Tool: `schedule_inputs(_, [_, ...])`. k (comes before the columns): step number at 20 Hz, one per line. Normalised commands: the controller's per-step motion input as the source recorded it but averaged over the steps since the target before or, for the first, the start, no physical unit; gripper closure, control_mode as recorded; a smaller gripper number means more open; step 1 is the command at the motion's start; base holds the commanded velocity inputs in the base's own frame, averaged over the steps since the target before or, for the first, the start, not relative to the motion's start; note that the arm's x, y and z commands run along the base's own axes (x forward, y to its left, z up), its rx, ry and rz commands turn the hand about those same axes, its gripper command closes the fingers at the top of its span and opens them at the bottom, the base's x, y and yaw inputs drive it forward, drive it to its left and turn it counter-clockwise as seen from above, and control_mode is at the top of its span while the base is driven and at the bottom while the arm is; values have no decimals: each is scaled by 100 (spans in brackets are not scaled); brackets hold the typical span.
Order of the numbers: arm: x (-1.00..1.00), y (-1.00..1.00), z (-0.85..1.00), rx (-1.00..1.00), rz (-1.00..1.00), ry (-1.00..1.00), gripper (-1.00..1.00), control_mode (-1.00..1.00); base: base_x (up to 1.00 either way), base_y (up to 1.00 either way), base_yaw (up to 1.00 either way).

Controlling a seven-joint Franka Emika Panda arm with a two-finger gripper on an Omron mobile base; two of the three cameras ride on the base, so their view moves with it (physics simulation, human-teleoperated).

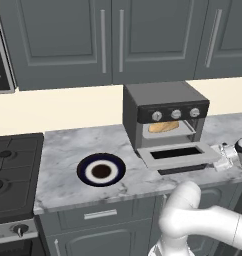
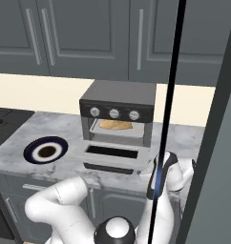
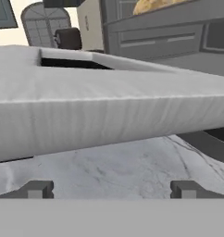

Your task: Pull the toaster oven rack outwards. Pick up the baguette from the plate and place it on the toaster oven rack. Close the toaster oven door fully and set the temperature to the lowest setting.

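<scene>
While one baguette lies inside, three knobs (silver) show.

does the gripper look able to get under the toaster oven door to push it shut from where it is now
Probably yes. The gripper is open, low beside the lowered toaster oven door, whose edge spans the hand view just ahead; only bare counter lies between. The baguette sits inside, clear.

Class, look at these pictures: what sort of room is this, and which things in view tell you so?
Almost certainly a home kitchen, computer-rendered. A toaster oven sits on a marble counter under grey wall cabinets, with a black stove alongside.
</scene>
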Motion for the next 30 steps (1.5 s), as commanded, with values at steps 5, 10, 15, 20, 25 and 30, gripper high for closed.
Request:
schedule_inputs(5, [0, 96, 69, -4, -14, 13, -100, -100, 0, 0, 0])
schedule_inputs(10, [0, 100, 80, -16, -15, 21, -100, -100, 0, 0, 0])
schedule_inputs(15, [1, 100, 91, -20, -16, 14, -100, -100, 0, 0, 0])
schedule_inputs(20, [15, 94, 90, -21, -15, 9, -100, -100, 0, 0, 0])
schedule_inputs(25, [32, 85, 79, -21, -15, 4, -100, -100, 0, 0, 0])
schedule_inputs(30, [52, 48, 65, -15, -12, 2, -100, -100, 0, 0, 0])
